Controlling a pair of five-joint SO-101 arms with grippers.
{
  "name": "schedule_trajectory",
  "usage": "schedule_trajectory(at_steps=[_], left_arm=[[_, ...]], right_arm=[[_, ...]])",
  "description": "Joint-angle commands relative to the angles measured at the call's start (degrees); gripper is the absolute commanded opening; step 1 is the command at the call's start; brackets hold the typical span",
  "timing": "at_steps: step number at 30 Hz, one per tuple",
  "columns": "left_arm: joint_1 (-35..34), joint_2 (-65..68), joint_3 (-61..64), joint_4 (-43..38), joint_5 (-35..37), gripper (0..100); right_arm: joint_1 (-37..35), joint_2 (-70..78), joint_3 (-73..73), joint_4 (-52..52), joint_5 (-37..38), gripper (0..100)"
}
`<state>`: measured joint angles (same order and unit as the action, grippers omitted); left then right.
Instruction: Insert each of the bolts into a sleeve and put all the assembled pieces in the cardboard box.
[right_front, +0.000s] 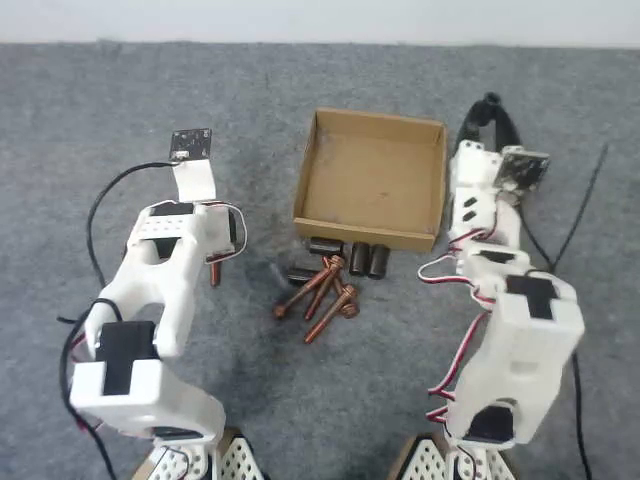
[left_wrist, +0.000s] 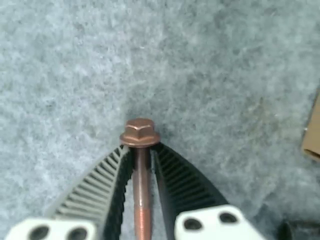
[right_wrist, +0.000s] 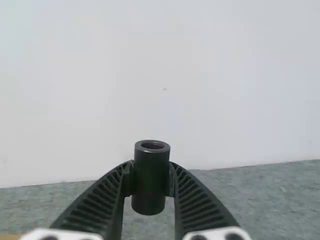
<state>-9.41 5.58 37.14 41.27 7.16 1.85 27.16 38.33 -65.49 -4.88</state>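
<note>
My left gripper (left_wrist: 141, 148) is shut on a copper bolt (left_wrist: 140, 134), hex head sticking out past the fingertips, low over the grey carpet. From above, that bolt (right_front: 215, 272) shows under the left arm, left of the pile. More copper bolts (right_front: 325, 292) lie in a loose pile in front of the cardboard box (right_front: 368, 230). Black sleeves (right_front: 367, 259) lie beside them, along the box's front wall. My right gripper (right_wrist: 151, 167) is shut on a black sleeve (right_wrist: 151, 180), bore end facing up, held up toward the white wall. This gripper (right_front: 489, 112) is right of the box.
The box's corner (left_wrist: 312, 131) appears at the edge of the left wrist view. Cables trail along both arms, one (right_front: 580, 215) on the carpet at far right. Bare carpet (right_front: 330, 400) spreads between the arm bases in front of the pile.
</note>
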Motion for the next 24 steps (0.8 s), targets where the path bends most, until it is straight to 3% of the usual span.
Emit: schedule_trajectory(at_steps=[1,11,24], left_arm=[[0.4,-4.2,-0.7,-1.8,-0.8,1],[1.1,-4.2,-0.7,-1.8,-0.9,1],[1.2,-4.2,-0.6,-1.8,-0.9,1]], right_arm=[[-2.8,0.6,1.6,-10.9,1.3,0.6],[-11.5,1.6,22.3,-33.9,6.5,0.6],[-18.3,-3.0,37.3,-34.9,6.2,0.6]])
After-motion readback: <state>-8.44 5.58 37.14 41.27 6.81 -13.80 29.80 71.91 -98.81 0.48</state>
